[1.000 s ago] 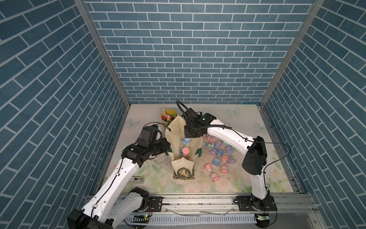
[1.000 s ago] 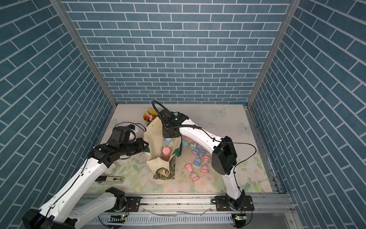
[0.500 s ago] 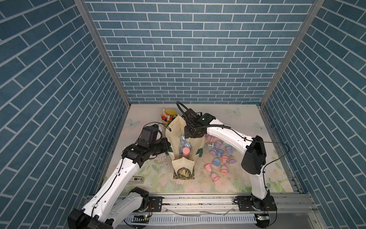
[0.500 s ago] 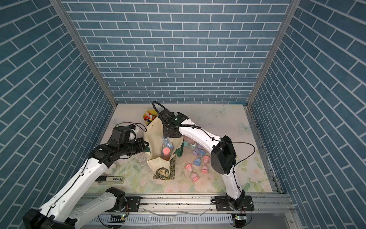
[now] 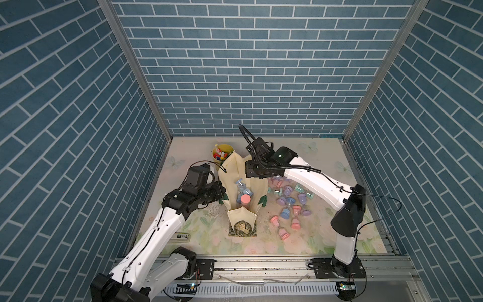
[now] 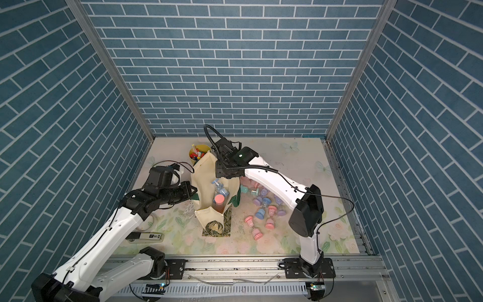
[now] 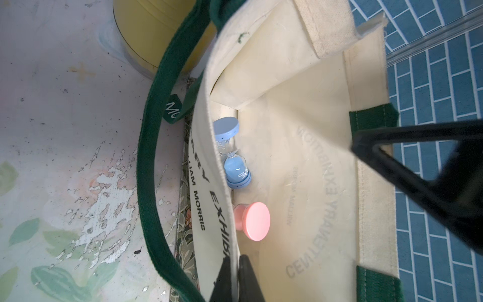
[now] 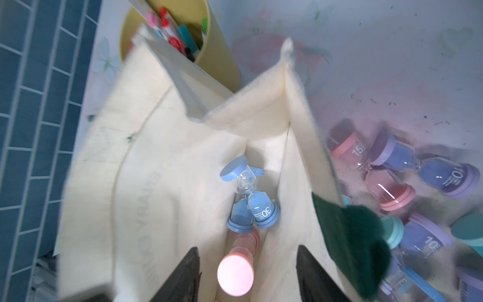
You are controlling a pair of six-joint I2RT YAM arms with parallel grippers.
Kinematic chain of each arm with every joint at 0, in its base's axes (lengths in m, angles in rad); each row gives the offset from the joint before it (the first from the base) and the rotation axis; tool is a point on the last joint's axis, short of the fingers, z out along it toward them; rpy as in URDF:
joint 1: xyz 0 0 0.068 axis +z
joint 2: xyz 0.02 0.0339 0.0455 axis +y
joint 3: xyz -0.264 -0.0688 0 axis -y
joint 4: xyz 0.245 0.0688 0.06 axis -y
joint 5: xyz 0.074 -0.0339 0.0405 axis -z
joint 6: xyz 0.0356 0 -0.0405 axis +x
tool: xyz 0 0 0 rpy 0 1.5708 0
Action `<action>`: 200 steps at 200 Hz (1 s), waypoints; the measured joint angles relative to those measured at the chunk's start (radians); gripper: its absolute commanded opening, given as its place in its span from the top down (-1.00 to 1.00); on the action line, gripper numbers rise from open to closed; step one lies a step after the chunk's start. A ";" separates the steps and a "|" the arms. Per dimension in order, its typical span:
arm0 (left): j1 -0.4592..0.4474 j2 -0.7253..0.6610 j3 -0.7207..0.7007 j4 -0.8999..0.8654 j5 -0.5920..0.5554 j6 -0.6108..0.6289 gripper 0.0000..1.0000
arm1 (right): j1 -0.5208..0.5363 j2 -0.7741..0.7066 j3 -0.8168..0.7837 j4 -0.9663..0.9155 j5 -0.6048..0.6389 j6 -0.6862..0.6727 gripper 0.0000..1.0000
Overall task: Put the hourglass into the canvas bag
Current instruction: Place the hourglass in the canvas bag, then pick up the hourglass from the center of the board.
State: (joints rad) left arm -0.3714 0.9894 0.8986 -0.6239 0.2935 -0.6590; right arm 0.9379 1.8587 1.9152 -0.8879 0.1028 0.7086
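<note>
The cream canvas bag point(image 5: 230, 175) point(image 6: 202, 177) stands open mid-table, its green straps hanging outside. Inside it a pink hourglass point(image 5: 245, 200) point(image 8: 235, 274) stands upright, and two blue hourglasses point(image 5: 240, 184) point(image 8: 261, 206) lie against each other deeper in. My left gripper point(image 7: 235, 261) point(image 5: 222, 194) is shut on the bag's rim on its left side. Over the bag's mouth my right gripper point(image 8: 247, 248) point(image 5: 252, 172) is open, with nothing between its fingers; the pink hourglass shows below the gap.
Several loose hourglasses point(image 5: 290, 206), pink, blue, purple and teal, lie on the mat right of the bag. A yellow cup of markers point(image 5: 222, 154) stands just behind the bag. A flat grey bar point(image 5: 180, 236) lies near the left arm.
My right gripper has opened above the bag's mouth. The blue hourglasses inside have shifted a little. My left gripper keeps its hold on the rim.
</note>
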 measured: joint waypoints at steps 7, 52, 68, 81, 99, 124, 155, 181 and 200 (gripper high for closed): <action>0.000 0.004 0.000 0.003 0.000 0.000 0.86 | 0.001 -0.030 -0.010 0.006 0.002 -0.002 -0.18; 0.000 0.014 0.000 0.009 -0.003 0.001 0.84 | 0.003 -0.204 -0.120 0.025 0.073 -0.003 -0.23; 0.000 0.015 0.000 0.009 -0.003 0.001 0.74 | -0.003 -0.262 -0.176 0.018 0.117 -0.003 -0.26; 0.000 0.017 0.000 0.008 -0.004 0.000 0.65 | -0.013 -0.319 -0.238 0.015 0.143 0.000 -0.27; 0.000 0.022 0.000 0.008 -0.006 0.003 0.57 | -0.061 -0.415 -0.352 0.008 0.158 0.008 -0.27; 0.000 0.022 0.000 0.006 -0.008 0.002 0.52 | -0.167 -0.525 -0.518 -0.005 0.151 0.028 -0.26; 0.000 0.021 0.000 -0.002 -0.011 0.002 0.52 | -0.261 -0.584 -0.703 -0.027 0.124 0.045 -0.26; 0.000 0.019 0.000 -0.005 -0.012 0.002 0.52 | -0.298 -0.604 -0.825 -0.039 0.093 0.048 -0.27; 0.000 0.018 0.000 -0.006 -0.012 0.002 0.51 | -0.325 -0.608 -0.885 -0.039 0.068 0.050 -0.24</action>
State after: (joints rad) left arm -0.3714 1.0069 0.8989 -0.6304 0.2817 -0.6575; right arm 0.6125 1.2507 1.0306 -0.9264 0.1703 0.7589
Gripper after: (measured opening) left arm 0.242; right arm 0.628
